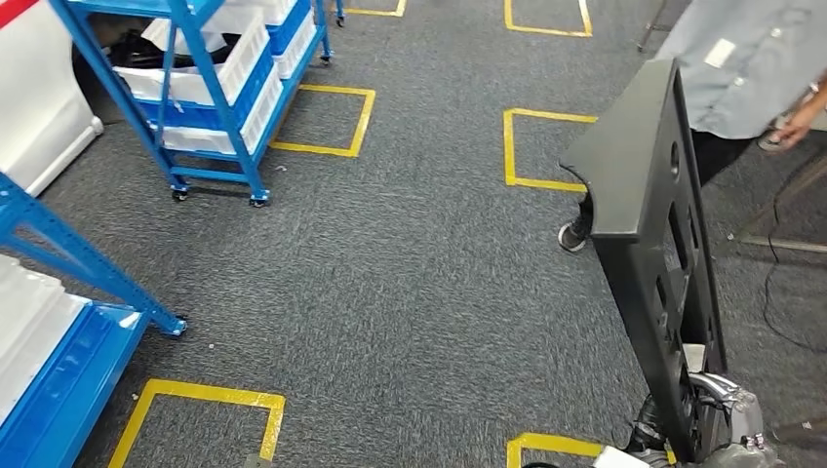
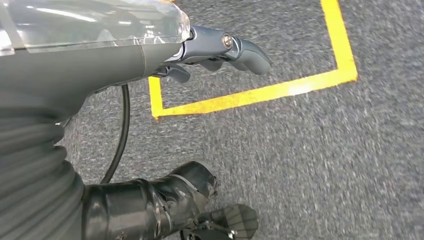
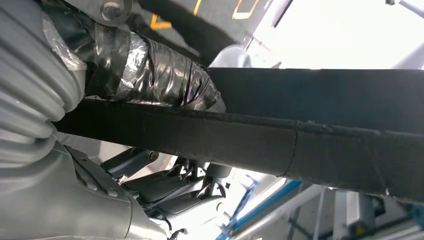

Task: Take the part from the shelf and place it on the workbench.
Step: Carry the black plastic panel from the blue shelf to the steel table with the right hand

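I have the part (image 1: 649, 234) off the shelf and I am carrying it: a long flat black panel with cut-out holes, standing nearly upright and leaning a little, gripped at its lower end by my right hand (image 1: 707, 419). In the right wrist view the taped thumb and the darker fingers (image 3: 185, 187) lie on opposite faces of the panel's edge, so I judge the hold to be firm.

My left hand (image 2: 210, 52) hangs at my side over the grey carpet (image 1: 410, 283), fingers loosely apart, holding nothing.

The blue shelf (image 1: 210, 88) with its white bins stands well off to my left, so the picking step looks finished and this is the walk between. Only the metal legs of tables are in sight, at the right edge, beyond carpet marked with yellow tape squares (image 1: 327, 122).

A person (image 1: 751, 68) stands just beyond the panel's upper end. The next move, as I see it, calls for turning to face the table while keeping the tall panel away from that person and steady in my grip.
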